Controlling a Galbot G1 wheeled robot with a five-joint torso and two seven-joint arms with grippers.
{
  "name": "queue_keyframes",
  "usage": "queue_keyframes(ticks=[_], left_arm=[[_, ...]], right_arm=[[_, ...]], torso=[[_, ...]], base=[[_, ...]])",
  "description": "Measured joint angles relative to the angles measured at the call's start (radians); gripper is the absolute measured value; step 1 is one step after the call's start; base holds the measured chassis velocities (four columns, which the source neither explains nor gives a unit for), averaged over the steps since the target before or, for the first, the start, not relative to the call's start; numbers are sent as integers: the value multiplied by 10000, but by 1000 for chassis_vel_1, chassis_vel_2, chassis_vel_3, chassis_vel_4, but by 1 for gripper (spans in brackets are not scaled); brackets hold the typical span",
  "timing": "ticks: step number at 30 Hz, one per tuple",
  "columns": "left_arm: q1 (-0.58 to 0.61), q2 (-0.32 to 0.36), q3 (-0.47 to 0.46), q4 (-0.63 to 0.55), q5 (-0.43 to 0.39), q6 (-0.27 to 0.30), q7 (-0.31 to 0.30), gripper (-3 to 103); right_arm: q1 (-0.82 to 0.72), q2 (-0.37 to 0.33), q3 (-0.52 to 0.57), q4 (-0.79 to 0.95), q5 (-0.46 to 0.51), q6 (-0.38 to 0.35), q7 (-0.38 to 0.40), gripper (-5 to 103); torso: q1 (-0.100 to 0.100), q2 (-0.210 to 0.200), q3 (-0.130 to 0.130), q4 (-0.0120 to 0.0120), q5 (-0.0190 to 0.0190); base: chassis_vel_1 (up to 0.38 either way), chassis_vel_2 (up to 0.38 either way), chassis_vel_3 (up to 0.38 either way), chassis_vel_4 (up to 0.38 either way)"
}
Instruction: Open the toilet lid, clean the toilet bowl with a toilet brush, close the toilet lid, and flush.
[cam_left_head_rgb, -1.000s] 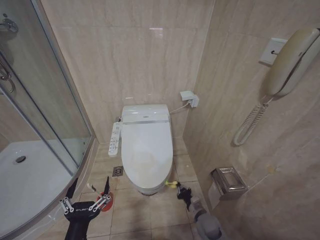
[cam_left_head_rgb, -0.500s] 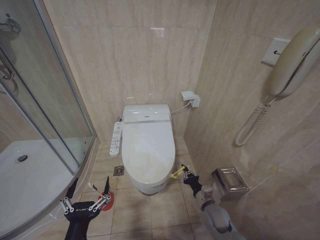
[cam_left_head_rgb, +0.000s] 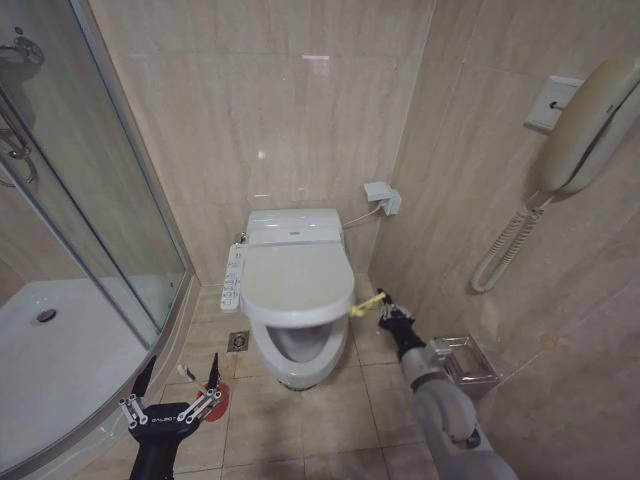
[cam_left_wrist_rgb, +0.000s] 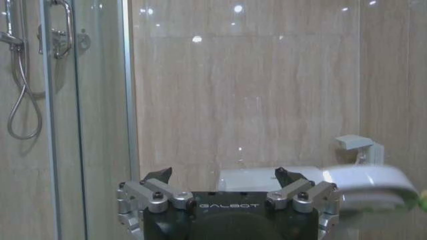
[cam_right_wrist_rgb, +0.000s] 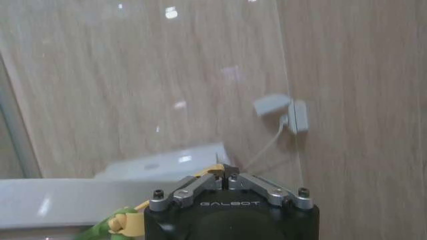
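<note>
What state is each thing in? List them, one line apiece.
toilet lid: partly raised by its strap loop, front edge off the bowl.
toilet bowl: front part uncovered.
toilet brush: standing in its red holder on the floor.
right tool: shut on the strap loop.
left tool: open, idle, low near the brush.

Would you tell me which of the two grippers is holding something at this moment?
The right gripper, shut on the yellow-green strap loop of the partly raised toilet lid. The left gripper hangs open near the floor, gripping nothing.
</note>
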Motion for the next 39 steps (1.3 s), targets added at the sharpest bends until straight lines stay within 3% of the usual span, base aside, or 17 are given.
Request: queue_keyframes(ticks=[18,39], left_arm=[[0,0,0,0,0,0,0,100],[0,0,0,0,0,0,0,100]], right_arm=[[365,-43,384,668,-211,606,-330,1],[474,-330,232,632,170,417,-237,1]], torso=[[1,0,0,-5,1],[3,0,1,-3,2]], base=[[0,0,0,0],[-44,42,43,-43]])
